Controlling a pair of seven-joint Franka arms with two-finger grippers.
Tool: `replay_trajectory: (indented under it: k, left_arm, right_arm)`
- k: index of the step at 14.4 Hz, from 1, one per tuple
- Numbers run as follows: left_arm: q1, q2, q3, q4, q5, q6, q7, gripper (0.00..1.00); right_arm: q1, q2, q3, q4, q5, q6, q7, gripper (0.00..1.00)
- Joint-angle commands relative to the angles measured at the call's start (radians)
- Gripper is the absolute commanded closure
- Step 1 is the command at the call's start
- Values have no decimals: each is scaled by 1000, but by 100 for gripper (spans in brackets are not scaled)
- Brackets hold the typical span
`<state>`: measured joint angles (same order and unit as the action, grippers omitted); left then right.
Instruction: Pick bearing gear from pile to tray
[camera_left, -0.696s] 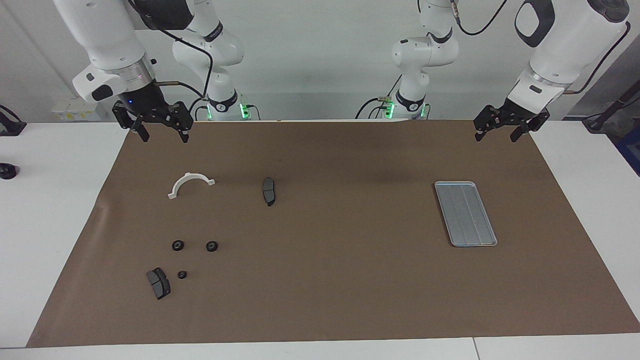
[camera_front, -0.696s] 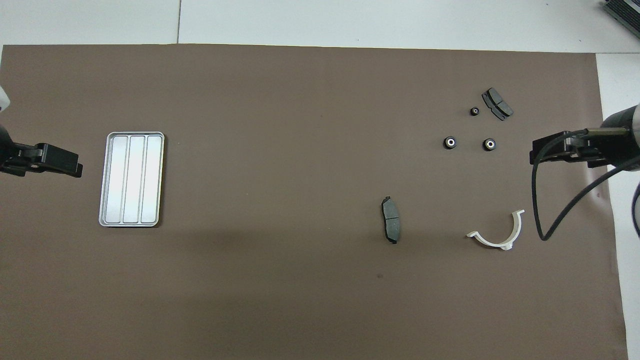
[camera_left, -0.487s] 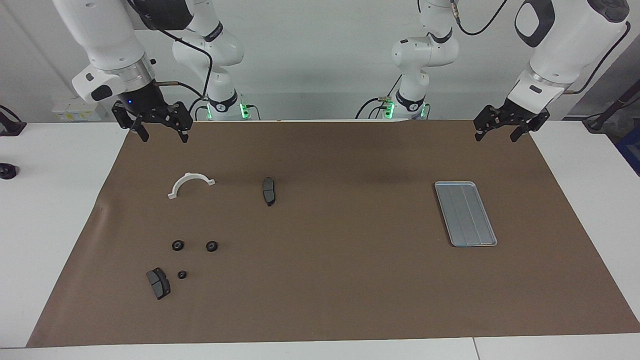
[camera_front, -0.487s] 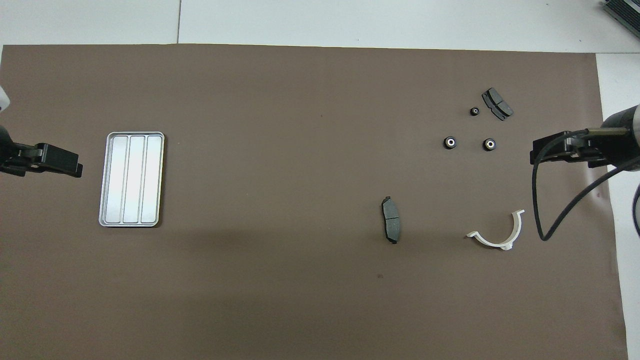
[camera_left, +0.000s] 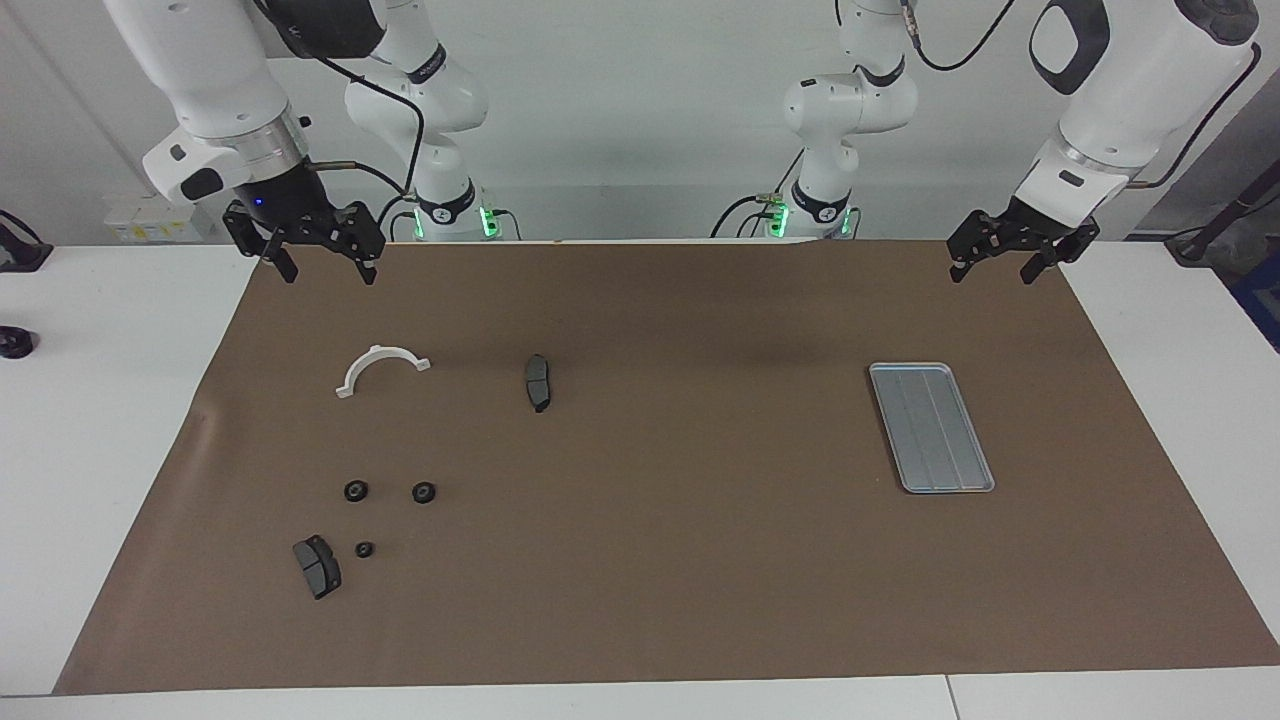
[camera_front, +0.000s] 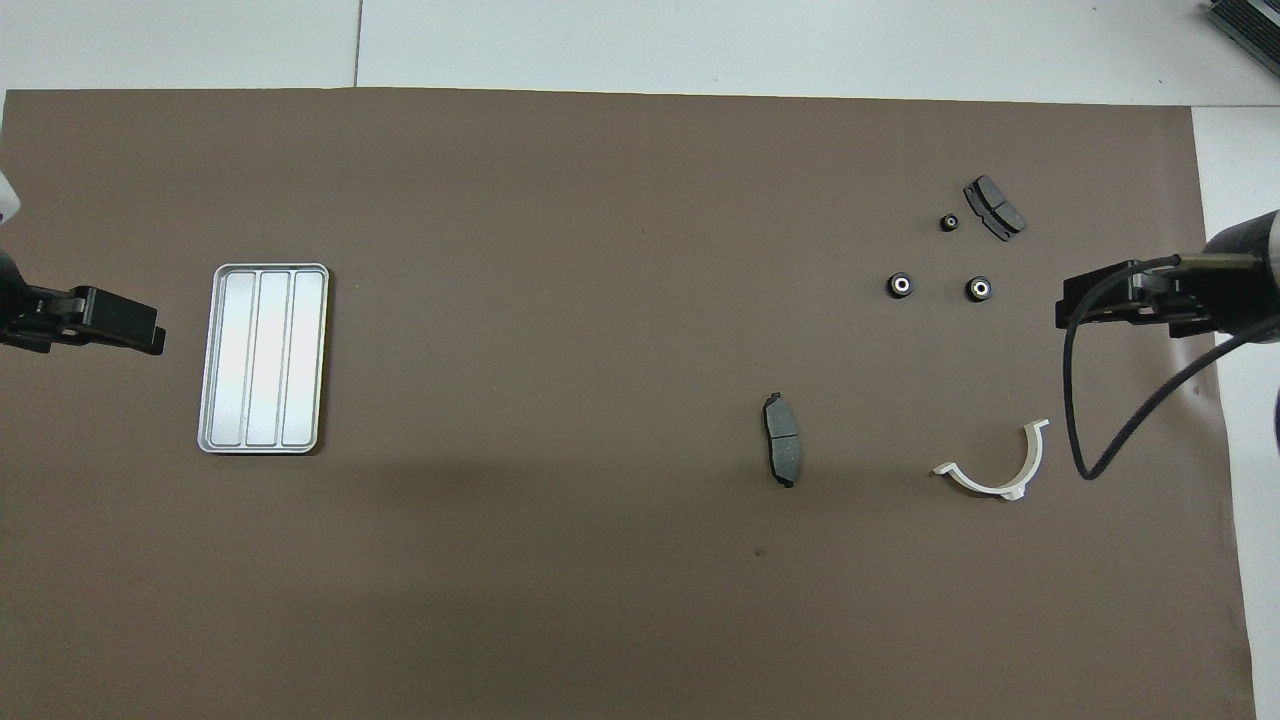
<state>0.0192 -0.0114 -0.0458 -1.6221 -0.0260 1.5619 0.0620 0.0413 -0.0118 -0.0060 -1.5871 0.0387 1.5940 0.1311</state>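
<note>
The pile lies toward the right arm's end of the brown mat: three small black gears, two dark grey curved pads and a white half-ring bracket. In the overhead view the gears lie close together. The empty silver tray lies toward the left arm's end. My right gripper hangs open and empty above the mat's edge beside the pile. My left gripper hangs open and empty beside the tray and waits.
The brown mat covers most of the white table. A black cable loops down from the right wrist above the mat near the bracket. A small black object sits on the bare table off the mat.
The right gripper has hardly moved. The left arm and all the parts have stayed where they were.
</note>
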Motion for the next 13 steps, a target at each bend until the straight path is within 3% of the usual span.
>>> replay_trajectory:
  k: [1,4,13]
  left_arm:
    - [5,-24,-2,-22,14,-6,9,0]
    - [5,-24,-2,-22,14,-6,7,0]
    - [5,-24,-2,-22,12,-6,7,0]
  right_arm:
    - [-18,-23,0,-46,30,-2,1,0]
    - [-37,-10,-2,-109,27,81,-170,0]
    - [-18,324,1,-100,27,460,-217,0]
